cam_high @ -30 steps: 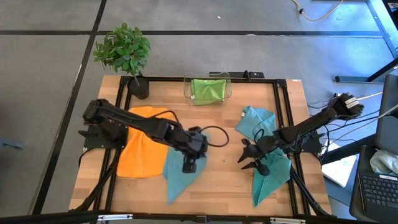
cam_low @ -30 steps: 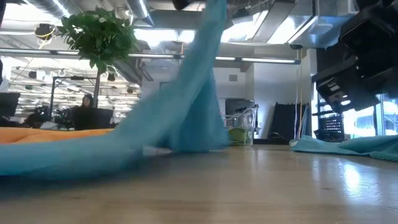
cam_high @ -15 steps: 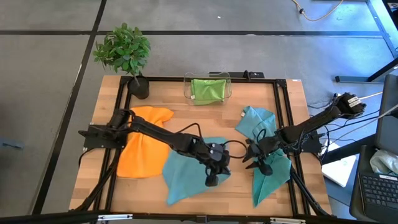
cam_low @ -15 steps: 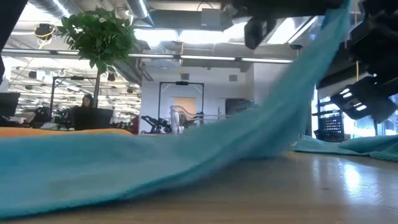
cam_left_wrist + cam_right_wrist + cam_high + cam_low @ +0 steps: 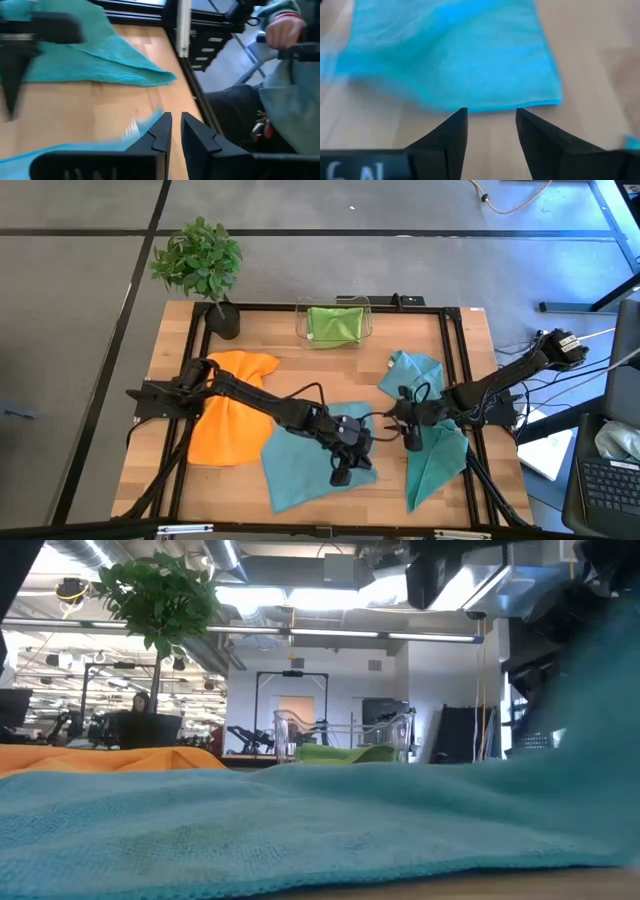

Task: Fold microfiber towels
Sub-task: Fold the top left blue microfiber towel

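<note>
High view: my left gripper point(image 5: 343, 472), jaws nearly closed and seemingly empty, sits over the spread teal towel point(image 5: 300, 460) mid-table, while my right gripper point(image 5: 408, 438) hovers open, empty, beside it for folding

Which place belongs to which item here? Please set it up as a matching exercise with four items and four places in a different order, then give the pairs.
Items:
1. orange towel
2. lime green towel
3. potted plant
4. left gripper

Places:
A. inside the clear bin at the table's far edge
B. far left corner of the table
C. over the spread teal towel near the front middle
D. on the left side of the table, under the left arm

Pairs: 1-D, 2-A, 3-B, 4-C
</note>
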You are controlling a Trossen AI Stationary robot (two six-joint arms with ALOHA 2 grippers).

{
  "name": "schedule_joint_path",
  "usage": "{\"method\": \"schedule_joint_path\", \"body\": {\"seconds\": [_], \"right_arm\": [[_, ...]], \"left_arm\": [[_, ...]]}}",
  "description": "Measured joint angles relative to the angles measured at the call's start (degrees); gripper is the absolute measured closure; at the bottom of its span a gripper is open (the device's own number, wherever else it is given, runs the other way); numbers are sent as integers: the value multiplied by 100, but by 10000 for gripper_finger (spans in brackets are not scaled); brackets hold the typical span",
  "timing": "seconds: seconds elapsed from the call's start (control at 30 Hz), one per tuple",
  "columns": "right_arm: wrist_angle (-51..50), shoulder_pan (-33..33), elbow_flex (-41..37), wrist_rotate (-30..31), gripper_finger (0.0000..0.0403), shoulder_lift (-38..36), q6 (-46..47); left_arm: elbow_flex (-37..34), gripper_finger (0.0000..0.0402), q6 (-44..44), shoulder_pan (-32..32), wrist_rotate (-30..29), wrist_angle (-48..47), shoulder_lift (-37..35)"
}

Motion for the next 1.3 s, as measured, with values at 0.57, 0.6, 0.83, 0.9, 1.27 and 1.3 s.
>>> {"method": "schedule_joint_path", "body": {"seconds": [0.57, 0.6, 0.83, 0.9, 1.27, 1.3], "right_arm": [[1884, -91, 21, 295, 233, 1277, -180], [2103, -115, 21, 213, 233, 1443, -189], [2848, -162, 25, 51, 233, 2360, -95], [2884, -162, 25, -8, 233, 2498, -81], [2927, -211, 233, -144, 233, 2723, -282], [2917, -216, 250, -196, 233, 2729, -278]], "left_arm": [[11, 367, -369, -617, -1113, -1831, -76], [7, 368, -396, -663, -1272, -1988, -76], [7, 371, -381, -933, -2721, -1978, -34], [4, 369, -372, -978, -3268, -1930, 33], [7, 381, -619, -1154, -4042, -1324, 426], [6, 383, -591, -1181, -4039, -1311, 464]]}}
